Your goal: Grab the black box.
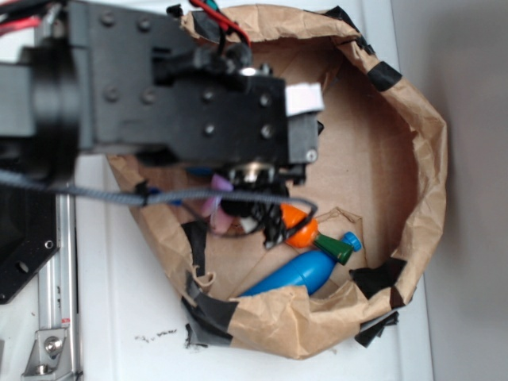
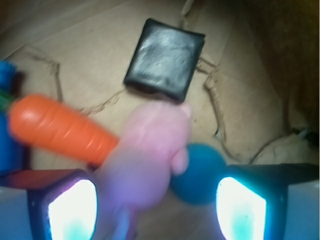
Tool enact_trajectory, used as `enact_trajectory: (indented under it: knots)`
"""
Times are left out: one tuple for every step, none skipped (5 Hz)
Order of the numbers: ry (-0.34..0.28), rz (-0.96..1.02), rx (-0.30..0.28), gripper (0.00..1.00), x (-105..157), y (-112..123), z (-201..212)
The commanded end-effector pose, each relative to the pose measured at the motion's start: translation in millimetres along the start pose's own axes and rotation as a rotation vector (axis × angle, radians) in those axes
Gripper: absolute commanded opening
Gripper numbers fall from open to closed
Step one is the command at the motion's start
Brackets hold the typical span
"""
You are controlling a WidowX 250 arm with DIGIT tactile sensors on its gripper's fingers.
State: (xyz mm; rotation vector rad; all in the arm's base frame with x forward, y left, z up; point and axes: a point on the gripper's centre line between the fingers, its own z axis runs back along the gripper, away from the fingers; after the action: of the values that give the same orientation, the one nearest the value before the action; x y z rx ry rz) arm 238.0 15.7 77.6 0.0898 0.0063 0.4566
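The black box (image 2: pixel 165 59), glossy, square and puffy, lies flat on the brown paper floor near the top of the wrist view, ahead of my gripper (image 2: pixel 156 210). The jaws stand wide apart, so the gripper is open. A pink toy (image 2: pixel 150 155) lies in the gap close to the left finger (image 2: pixel 72 210), not clamped. A teal ball (image 2: pixel 197 172) rests by the right finger (image 2: pixel 240 210). In the exterior view the arm covers the box, and the gripper (image 1: pixel 254 202) hangs low inside the paper bag.
An orange carrot toy (image 2: pixel 60 129) lies left of the pink toy. A blue bottle (image 1: pixel 298 274) and a green piece (image 1: pixel 337 250) sit at the bag's front. The crumpled paper wall (image 1: pixel 429 159), patched with black tape (image 1: pixel 381 75), rings everything.
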Motion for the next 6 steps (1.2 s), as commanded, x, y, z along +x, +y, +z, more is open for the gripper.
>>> enact_trajectory:
  knots:
    - [-0.028, 0.168, -0.051, 1.00, 45, 40, -7]
    - [0.005, 0.177, -0.104, 1.00, 62, 34, -24]
    - [0.034, 0.093, -0.130, 1.00, 74, -9, -41]
    - [0.071, -0.012, -0.090, 1.00, 53, -44, -54]
    - [0.109, -0.058, -0.062, 1.00, 39, -60, -69]
    - [0.163, -0.044, -0.068, 0.00, 31, -62, -70]
